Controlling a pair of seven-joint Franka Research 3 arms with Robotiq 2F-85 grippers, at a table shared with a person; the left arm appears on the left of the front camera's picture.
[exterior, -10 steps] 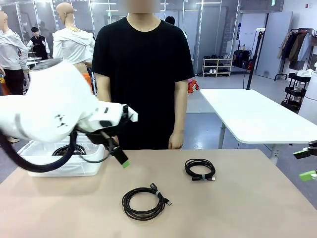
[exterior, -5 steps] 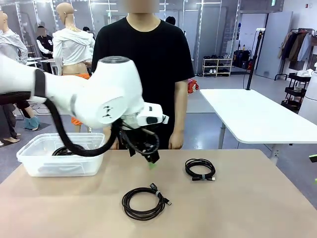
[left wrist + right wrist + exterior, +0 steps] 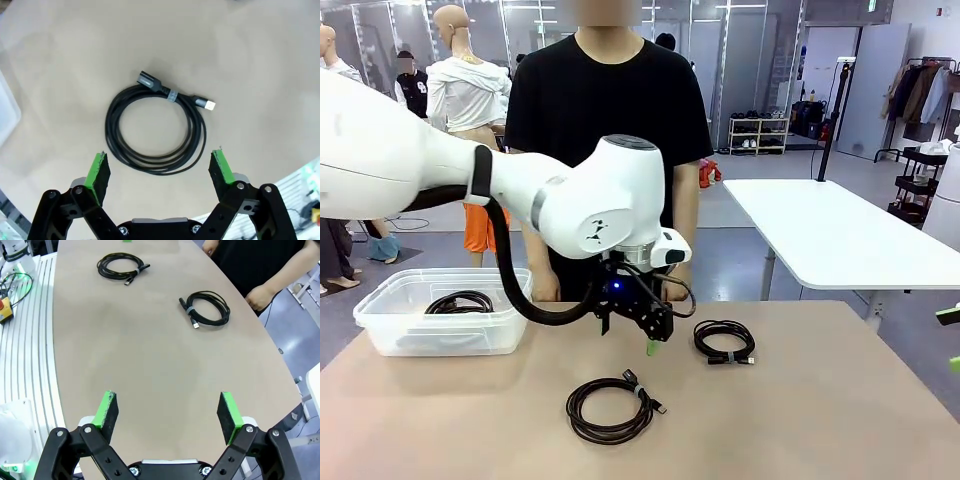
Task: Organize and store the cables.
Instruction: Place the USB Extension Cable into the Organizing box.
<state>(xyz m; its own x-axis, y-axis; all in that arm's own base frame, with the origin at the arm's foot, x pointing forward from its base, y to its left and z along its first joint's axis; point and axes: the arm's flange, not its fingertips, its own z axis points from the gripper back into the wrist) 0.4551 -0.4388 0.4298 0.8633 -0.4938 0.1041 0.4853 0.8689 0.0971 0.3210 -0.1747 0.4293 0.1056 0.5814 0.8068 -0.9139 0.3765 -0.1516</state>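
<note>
Two black coiled cables lie on the beige table (image 3: 820,420): one cable (image 3: 610,410) near the front middle, another cable (image 3: 724,340) farther right. A third coil (image 3: 460,300) rests inside the clear plastic bin (image 3: 380,330) at the left. My left gripper (image 3: 648,338) hangs open a little above the table, between the two loose coils. In the left wrist view the near coil (image 3: 155,127) lies just beyond the open left gripper (image 3: 160,152). My right gripper (image 3: 169,400) is open and holds nothing, with both coils (image 3: 122,265) (image 3: 205,307) far ahead of it. Its green pads (image 3: 950,315) peek in at the right edge.
A person in a black shirt (image 3: 610,130) stands at the far edge, hands hanging near the table; one hand (image 3: 260,296) is close to the right coil. My left arm's white body (image 3: 590,210) and black hose (image 3: 520,290) cross above the bin. A white table (image 3: 840,230) stands behind on the right.
My left arm has swung right from above the bin to the table's middle, gripper still open. The right gripper's pads have drawn back toward the right edge. The cables have not moved.
</note>
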